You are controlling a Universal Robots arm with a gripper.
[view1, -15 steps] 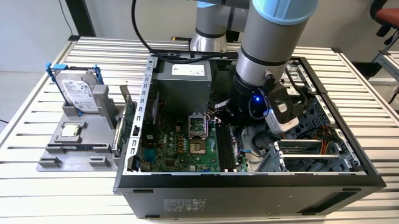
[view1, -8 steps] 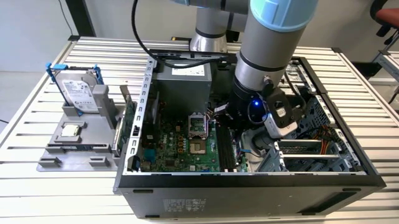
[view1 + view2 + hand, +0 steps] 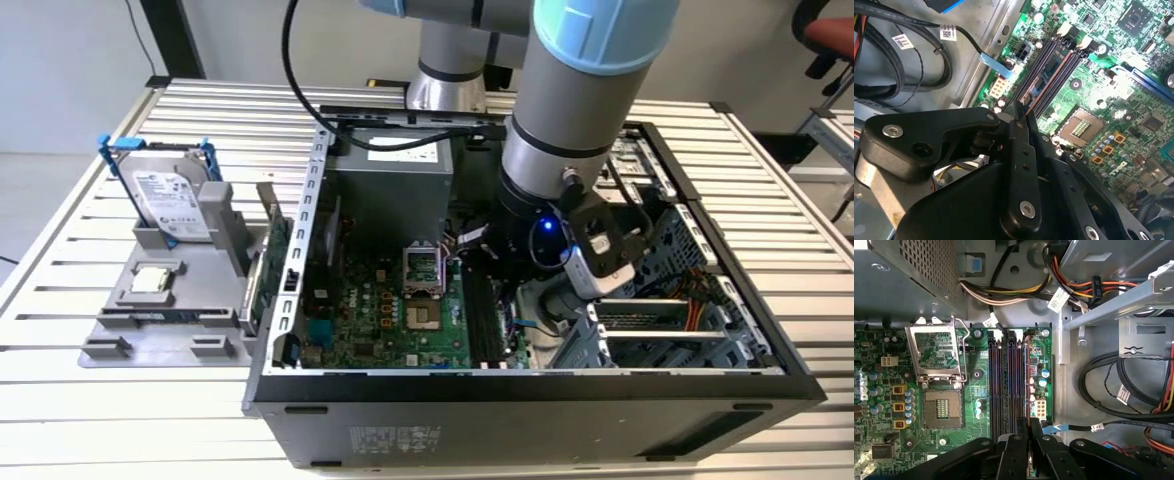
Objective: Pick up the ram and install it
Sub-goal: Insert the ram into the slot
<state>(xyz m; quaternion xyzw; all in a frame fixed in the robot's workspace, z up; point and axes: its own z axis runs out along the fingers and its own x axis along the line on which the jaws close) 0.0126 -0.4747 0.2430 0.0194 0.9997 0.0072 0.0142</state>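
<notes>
My gripper (image 3: 494, 292) is down inside the open computer case (image 3: 534, 385), over the memory slots (image 3: 483, 325) of the green motherboard (image 3: 387, 310). In both wrist views the black fingers (image 3: 1015, 450) are shut on the ram (image 3: 1027, 390), a thin board seen edge-on with a copper-coloured edge (image 3: 1026, 100). The ram stands upright in line with the outermost of the dark memory slots (image 3: 1004, 385), the one nearest the case's metal wall. Whether it sits down in that slot I cannot tell. The gripper (image 3: 1029, 432) (image 3: 1021, 107) covers the near end of the slots.
A processor socket (image 3: 941, 405) lies beside the slots. Cable bundles (image 3: 1114, 390) and a metal drive cage (image 3: 667, 320) crowd the other side. At the exterior view's left, a grey tray (image 3: 160, 310) holds a hard drive in a blue frame (image 3: 171, 200) and an upright expansion card (image 3: 274, 260).
</notes>
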